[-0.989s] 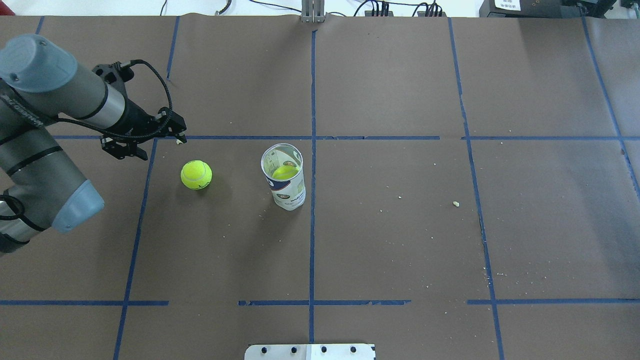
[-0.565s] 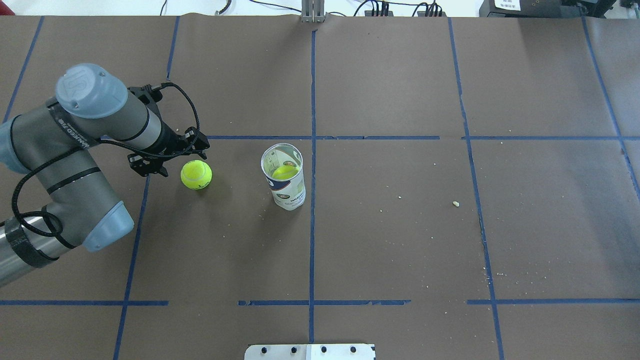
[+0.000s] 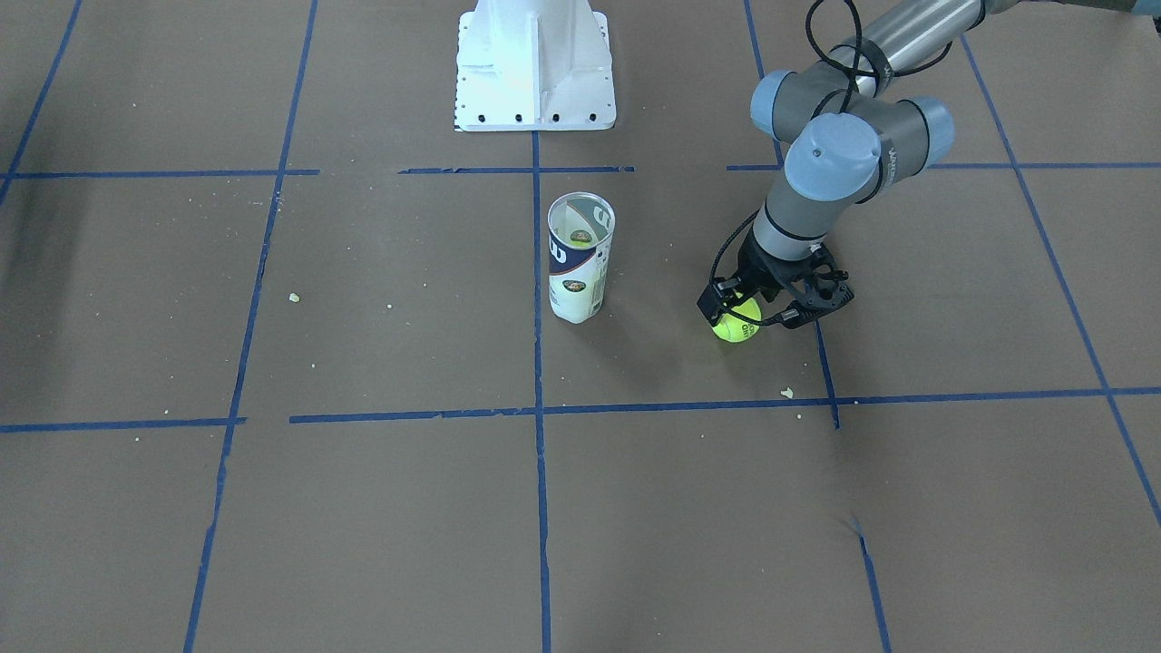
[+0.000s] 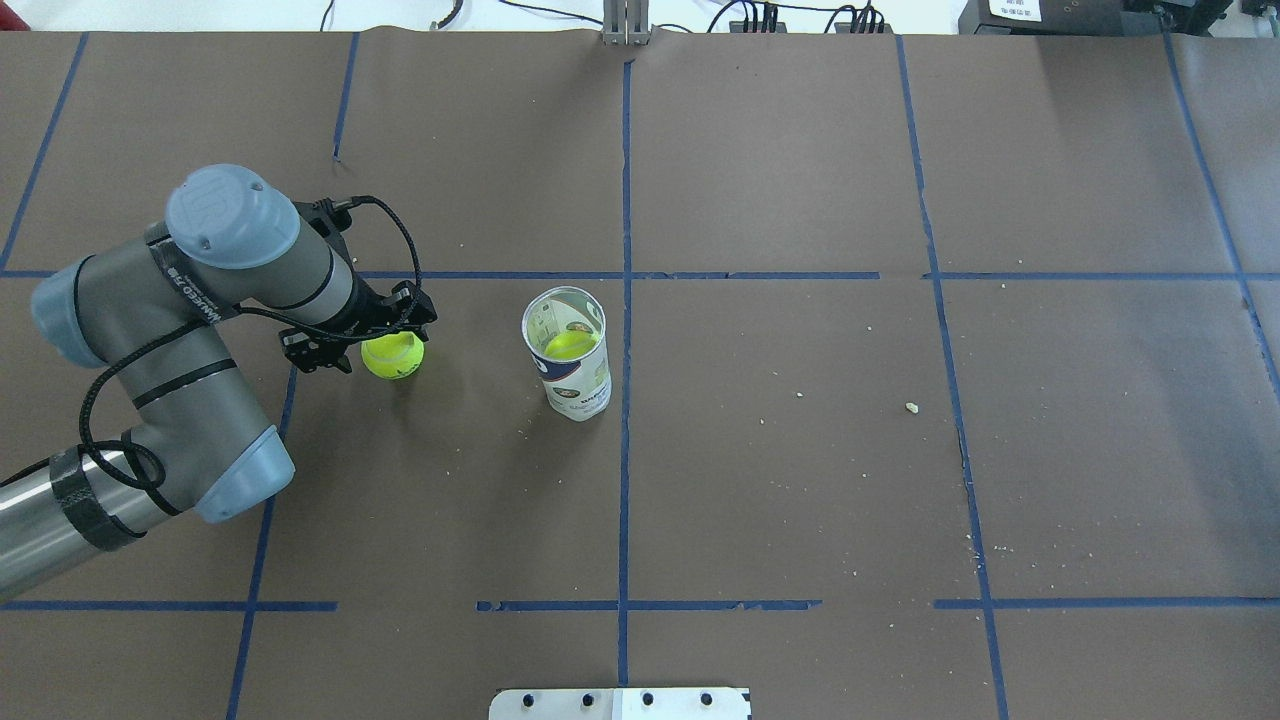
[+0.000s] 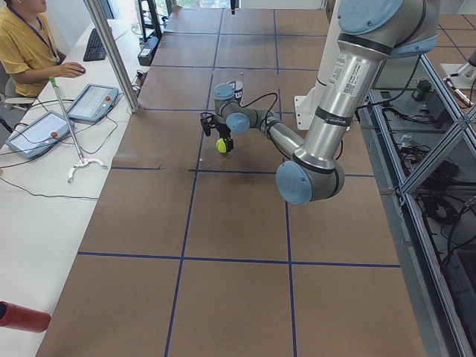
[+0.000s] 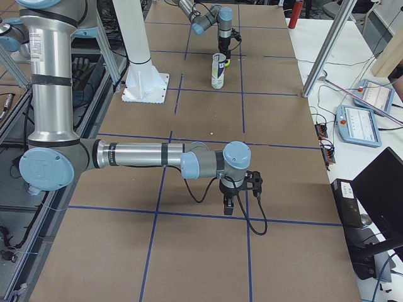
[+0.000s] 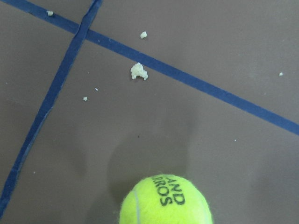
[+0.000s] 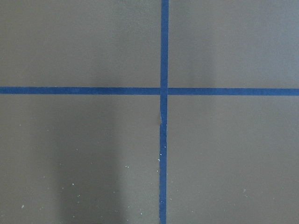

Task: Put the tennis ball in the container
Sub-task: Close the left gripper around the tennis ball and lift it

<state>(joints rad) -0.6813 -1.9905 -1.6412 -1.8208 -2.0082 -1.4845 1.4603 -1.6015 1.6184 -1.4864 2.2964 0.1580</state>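
Note:
The tennis ball (image 4: 396, 360) lies on the brown table cover, left of the container (image 4: 572, 385), an upright clear tube with a white and navy label. A second yellow-green ball (image 4: 570, 345) sits inside the tube. My left gripper (image 4: 385, 338) hangs directly over the loose ball (image 3: 738, 328) and partly covers it; its jaws look spread to either side, so it is open. The left wrist view shows the ball (image 7: 166, 200) at the bottom edge, lettering up, with no fingers in view. My right gripper (image 6: 242, 192) shows only in the exterior right view, low over the table, and it is open.
The white metal base (image 3: 533, 63) stands at the robot's side of the table. Blue tape lines divide the cover into squares, with small crumbs (image 7: 138, 71) scattered about. Operators' tablets (image 5: 93, 102) lie on a side desk.
My left arm has swung right and toward the near edge, bringing the gripper from beyond and left of the loose ball to directly over it. The ball and the tube have stayed in place.

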